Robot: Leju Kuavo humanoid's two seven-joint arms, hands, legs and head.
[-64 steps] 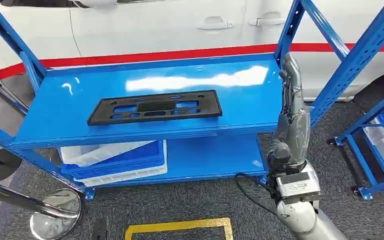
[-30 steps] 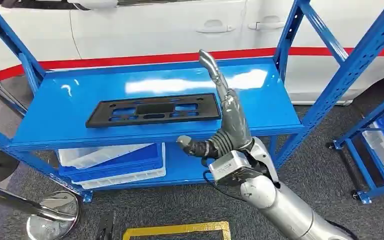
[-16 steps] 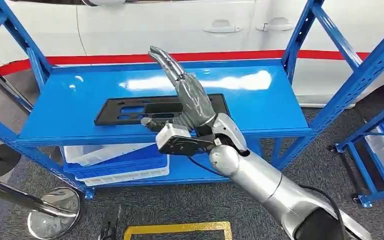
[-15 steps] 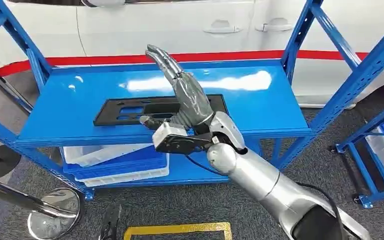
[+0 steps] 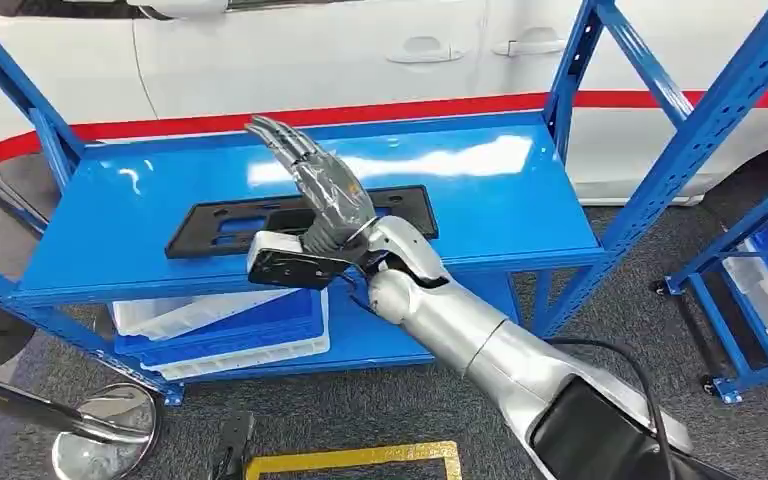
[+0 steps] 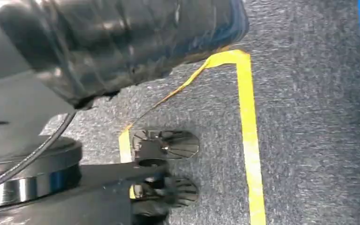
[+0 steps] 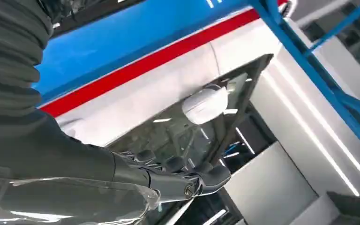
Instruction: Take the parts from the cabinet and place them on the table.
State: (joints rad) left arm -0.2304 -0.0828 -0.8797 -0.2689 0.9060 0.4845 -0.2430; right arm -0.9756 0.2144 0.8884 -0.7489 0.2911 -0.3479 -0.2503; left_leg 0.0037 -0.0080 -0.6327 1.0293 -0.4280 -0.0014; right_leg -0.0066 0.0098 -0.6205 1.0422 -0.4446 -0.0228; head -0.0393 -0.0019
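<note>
Above the black part (image 5: 300,221), right hand (image 5: 322,190) outstretched.

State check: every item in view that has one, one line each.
Right hand: open, fingers extended, raised over the plate, holding nothing.
Flat black plastic plate with cutouts: lying flat on the top shelf, not gripped.
Blue metal rack: upright, top shelf carries the plate alone.
Blue and white plastic bins: stacked on lower shelf.
</note>
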